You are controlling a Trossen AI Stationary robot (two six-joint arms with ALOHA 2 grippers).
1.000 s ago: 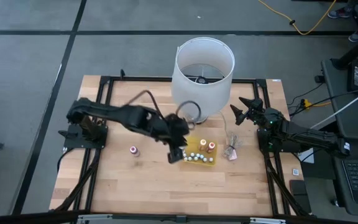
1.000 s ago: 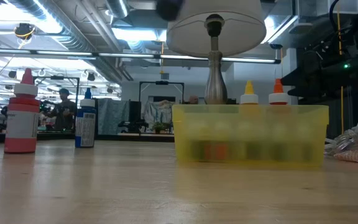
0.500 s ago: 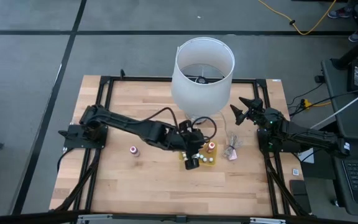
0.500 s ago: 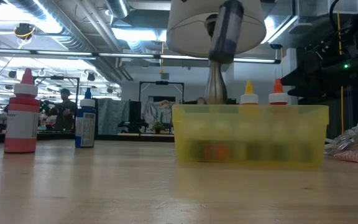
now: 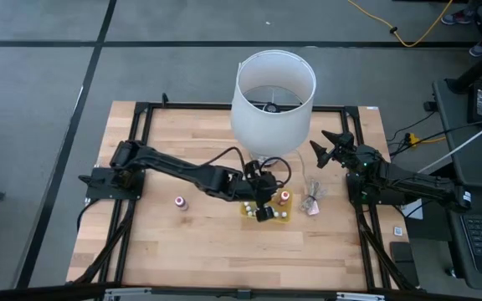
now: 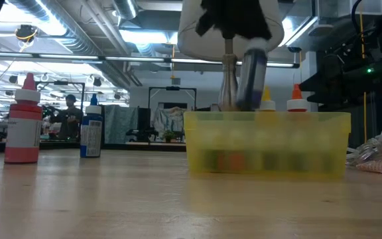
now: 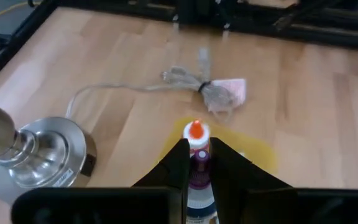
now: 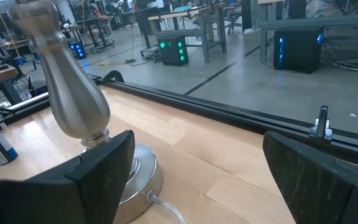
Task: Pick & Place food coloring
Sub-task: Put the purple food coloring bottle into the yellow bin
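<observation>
We have the left claw over the yellow tray near the middle of the counter, clenched on one bottle of food coloring; the left wrist view shows its dark purple cap pinched between the two fingers, and the low view shows the bottle hanging upright just above the tray. The step in hand, as we judge it, is setting this bottle down among the others; to do it well we keep the bottle vertical, lower it into a free gap, and steer off the orange-capped bottle just beyond the fingers; we release only once the base rests on the tray floor, then lift straight up so neighbours are not tipped. Two small bottles stand on the counter, well apart on the left side; we judge they are left to collect. The right claw waits spread wide near the lamp, above the counter's far right part. The lamp's bundled cord lies just beside the tray. The held bottle carries a label, but we cannot read any writing or brand on it.
</observation>
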